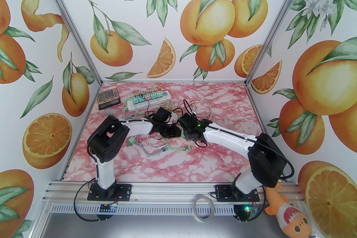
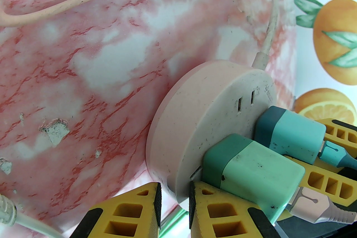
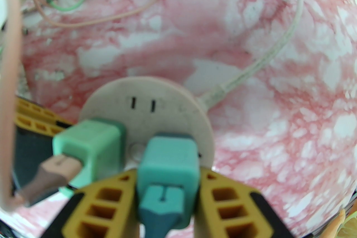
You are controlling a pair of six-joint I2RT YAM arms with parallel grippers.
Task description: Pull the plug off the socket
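Your left gripper [image 2: 175,199] is clenched on the rim of the pink socket [image 2: 200,119], lower right of the left wrist view; your right gripper [image 3: 167,178] is grasping the teal plug [image 3: 168,153], bottom centre of its view, beside 1 green plug [image 3: 89,142]

Teal plug [image 3: 168,158] seated in a round pink socket [image 3: 145,97].
It stands square on the scuffed face, near a free pair of slots; the socket's pale cord trails away.

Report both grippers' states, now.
Left gripper: closed on the socket rim.
Right gripper: closed on the teal plug.
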